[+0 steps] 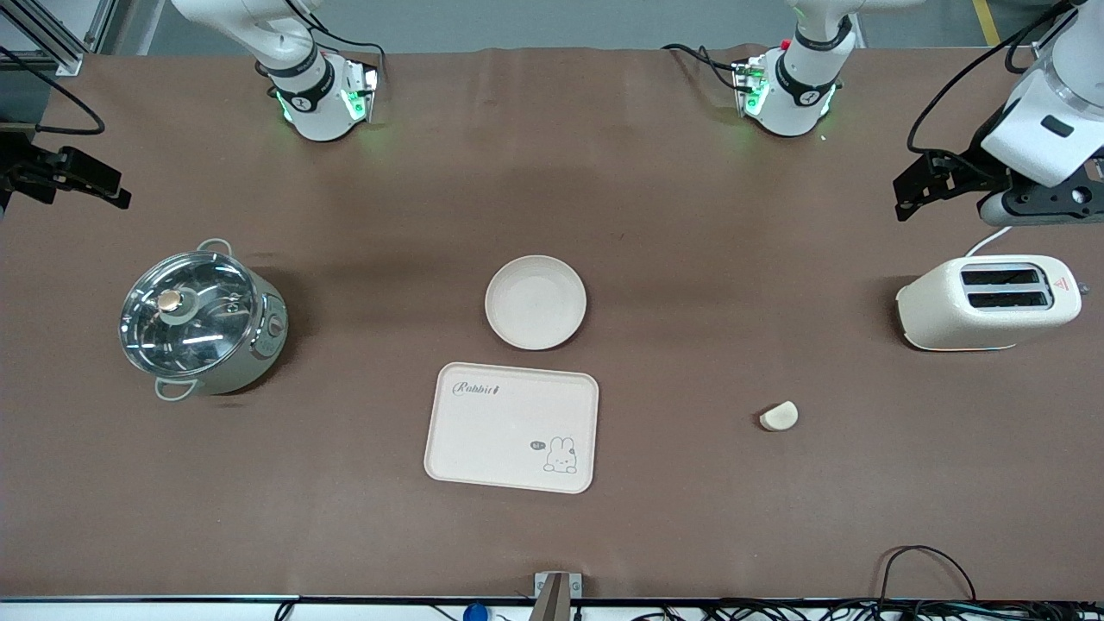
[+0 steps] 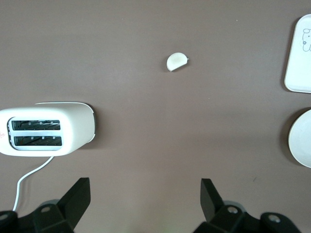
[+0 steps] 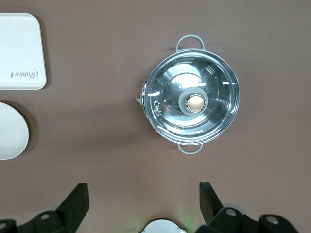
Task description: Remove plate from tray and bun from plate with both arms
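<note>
The round cream-beige plate (image 1: 536, 302) sits on the brown bench (image 1: 690, 259), just off the cream rectangular tray (image 1: 511, 427) and farther from the front camera. The small pale half-round bun (image 1: 779, 416) lies apart, toward the left arm's end; both removals look complete. The tray's long axis runs between the arms' ends. The left hand (image 2: 146, 204) hangs spread above the white toaster (image 1: 987, 302). The right hand (image 3: 143, 204) hangs spread near the steel lidded pot (image 1: 203, 317). Both arms are moving slowly.

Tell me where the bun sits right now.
The bun lies on the bare table, toward the left arm's end, between the tray and the toaster, nearer the front camera than the toaster.
</note>
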Available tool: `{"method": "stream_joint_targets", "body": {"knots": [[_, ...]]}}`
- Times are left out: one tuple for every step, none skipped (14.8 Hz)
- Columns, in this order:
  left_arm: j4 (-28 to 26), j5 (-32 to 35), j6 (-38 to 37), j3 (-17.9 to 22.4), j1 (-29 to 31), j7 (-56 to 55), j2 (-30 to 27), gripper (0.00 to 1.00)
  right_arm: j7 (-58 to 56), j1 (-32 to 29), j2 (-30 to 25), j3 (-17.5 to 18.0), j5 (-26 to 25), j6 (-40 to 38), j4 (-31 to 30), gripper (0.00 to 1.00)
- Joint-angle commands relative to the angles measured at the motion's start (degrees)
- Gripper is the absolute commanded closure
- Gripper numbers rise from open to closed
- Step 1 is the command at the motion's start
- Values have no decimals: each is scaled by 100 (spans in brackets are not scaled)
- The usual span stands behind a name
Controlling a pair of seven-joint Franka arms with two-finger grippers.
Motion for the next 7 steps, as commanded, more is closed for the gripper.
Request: {"method": "stream_joint_targets", "body": {"knots": [[-57,-113,126,-21,117,302,-148,0,-49,-51,-341,62,-102,159,-379,0],[66,-113,109,-12,117,390,-96,0,-49,-51,-341,62,-102,159,-379,0],[163,-113,48,-12,117,408,-34,0,-49,-51,-332,62,-102,150,-379,0],[251,-113,-22,-4,126,409,1,0,-49,-43,-323,70,-102,167,-370,0],[287,-113,-49,-3,126,409,54,0,-49,-42,-323,71,-102,176,-370,0],[287,-113,-58,-3,126,409,63,0,-49,-42,-332,71,-102,159,-370,0],[287,-113,-67,-3,108,400,72,0,-49,-42,-323,71,-102,176,-370,0]]}}
